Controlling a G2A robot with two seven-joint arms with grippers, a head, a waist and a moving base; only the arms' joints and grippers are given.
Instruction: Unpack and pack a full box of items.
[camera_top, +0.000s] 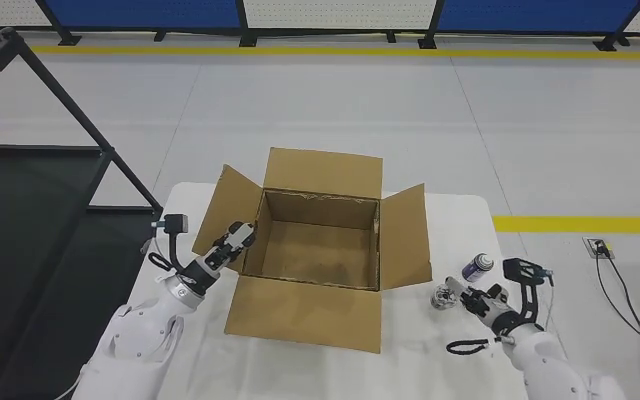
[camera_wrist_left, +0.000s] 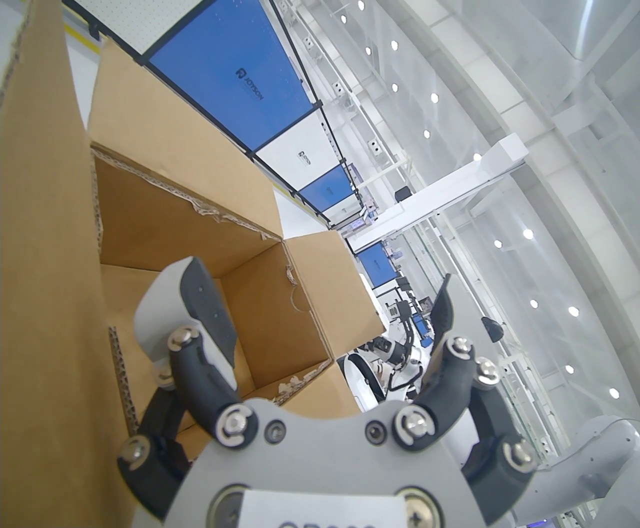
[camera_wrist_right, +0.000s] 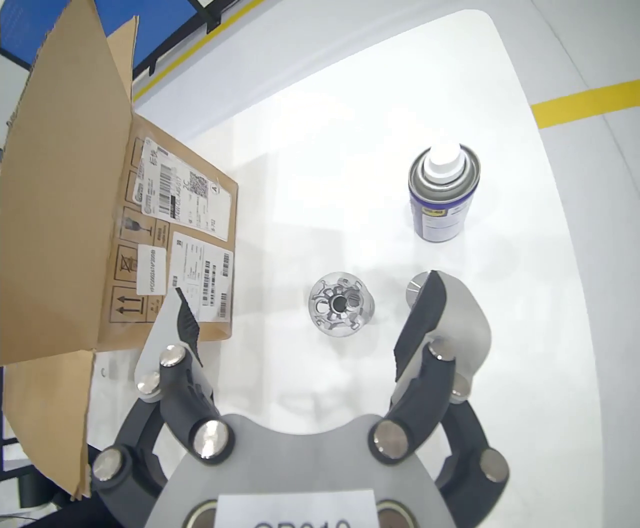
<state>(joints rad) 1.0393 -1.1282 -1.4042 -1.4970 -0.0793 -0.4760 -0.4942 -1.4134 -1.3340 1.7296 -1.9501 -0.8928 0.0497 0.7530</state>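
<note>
So, open box (camera_top: 312, 250) sits on the white table (camera_top: 440, 345) (grey floor (camera_top: 400, 110), blue panels (camera_top: 140, 12) behind). Both spread wide: left gripper (camera_top: 239, 239) beside its flap (camera_top: 222, 205), right gripper (camera_wrist_right: 306, 287) by a metal part (camera_wrist_right: 341, 305), maybe a gear, near a can (camera_wrist_right: 444, 197).

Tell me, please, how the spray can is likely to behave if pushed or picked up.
The spray can stands upright on a narrow base, so a high push would likely tip it. Its smooth round wall may slip in a grip, and once down it would probably roll.
</note>
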